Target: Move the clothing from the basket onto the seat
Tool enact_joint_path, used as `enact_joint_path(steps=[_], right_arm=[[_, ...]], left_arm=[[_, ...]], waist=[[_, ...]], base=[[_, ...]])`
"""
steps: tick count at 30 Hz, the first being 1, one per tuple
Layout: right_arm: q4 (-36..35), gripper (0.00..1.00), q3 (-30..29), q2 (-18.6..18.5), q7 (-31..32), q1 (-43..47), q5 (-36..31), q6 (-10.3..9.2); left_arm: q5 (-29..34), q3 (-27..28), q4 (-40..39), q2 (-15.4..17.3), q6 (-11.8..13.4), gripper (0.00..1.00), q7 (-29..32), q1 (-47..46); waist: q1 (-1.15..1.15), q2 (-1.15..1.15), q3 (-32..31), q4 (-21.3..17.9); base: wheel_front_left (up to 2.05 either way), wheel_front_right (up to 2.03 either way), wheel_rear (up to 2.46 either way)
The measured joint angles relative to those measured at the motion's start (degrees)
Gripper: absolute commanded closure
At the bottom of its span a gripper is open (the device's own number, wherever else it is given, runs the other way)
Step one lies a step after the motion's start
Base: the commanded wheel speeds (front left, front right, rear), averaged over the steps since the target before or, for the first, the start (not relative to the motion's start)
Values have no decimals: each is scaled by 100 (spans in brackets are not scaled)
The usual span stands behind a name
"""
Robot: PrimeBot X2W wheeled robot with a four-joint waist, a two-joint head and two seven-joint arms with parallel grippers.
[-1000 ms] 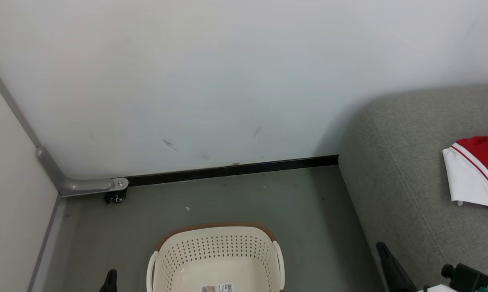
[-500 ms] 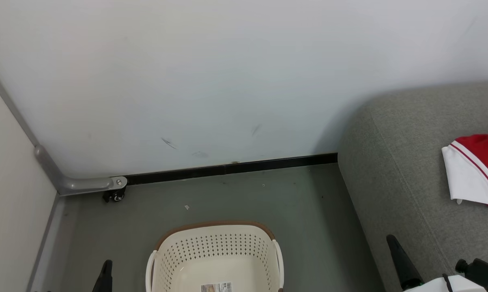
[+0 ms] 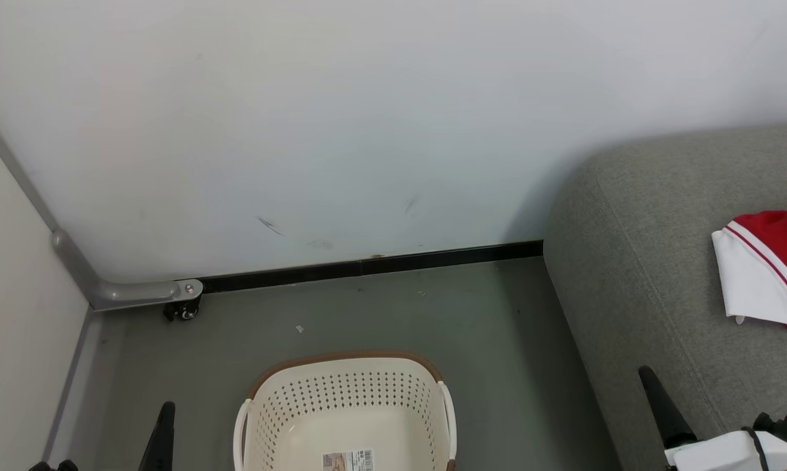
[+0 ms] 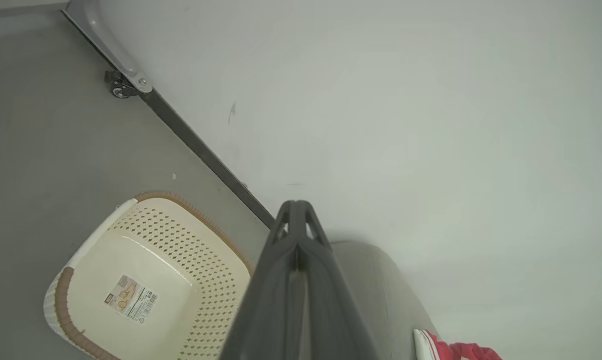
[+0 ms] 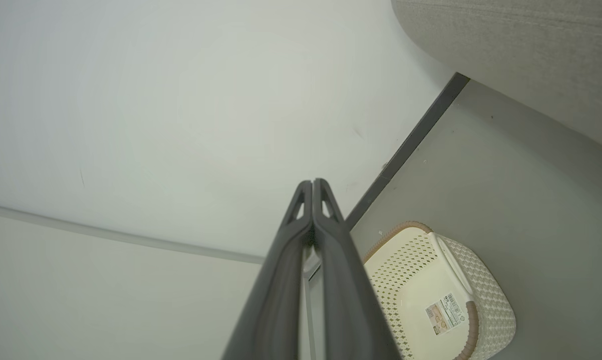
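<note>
Both grippers look closed to me, fingers together. The left gripper (image 3: 165, 413) sits beside the basket (image 3: 344, 392) (label sticker (image 3: 348, 460) visible on its floor). The right gripper (image 3: 649, 383) shows against the near edge of the seat (image 3: 629, 275), and the clothing (image 3: 763, 278) lies on that seat beyond it, apart.

Left end effector (image 3: 165, 411), right end effector (image 3: 646, 375): dark tapered fingers (image 5: 338, 280); white wrist housing (image 3: 720, 453)
</note>
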Motion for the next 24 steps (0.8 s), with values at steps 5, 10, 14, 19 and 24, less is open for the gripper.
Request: enact_joint_path(steps=[5, 10, 14, 19, 24], right_arm=[[54, 100, -32, -14, 90, -144, 448, 1], [87, 100, -65, -35, 164, -221, 917, 0], [113, 100, -101, -56, 232, -231, 1273, 0], [187, 100, -172, -85, 300, -357, 1717, 1], [229, 100, -209, -111, 383, -454, 2161, 1]], left_arm=[[-342, 35, 0, 1, -3, 100, 99, -52], [-691, 81, 0, 3, -4, 100, 188, -157], [-947, 103, 1, 4, -4, 100, 269, -204], [-1294, 141, 1, 5, -48, 100, 353, -274], [-1641, 187, 0, 9, -54, 100, 454, -375]], waist=[[-6, 0, 41, -7], [-9, 0, 76, -15], [-10, 0, 100, -21], [-11, 0, 128, -28], [-12, 0, 154, -35]], base=[[0, 0, 0], [0, 0, 0], [0, 0, 0], [0, 0, 0], [0, 0, 0]])
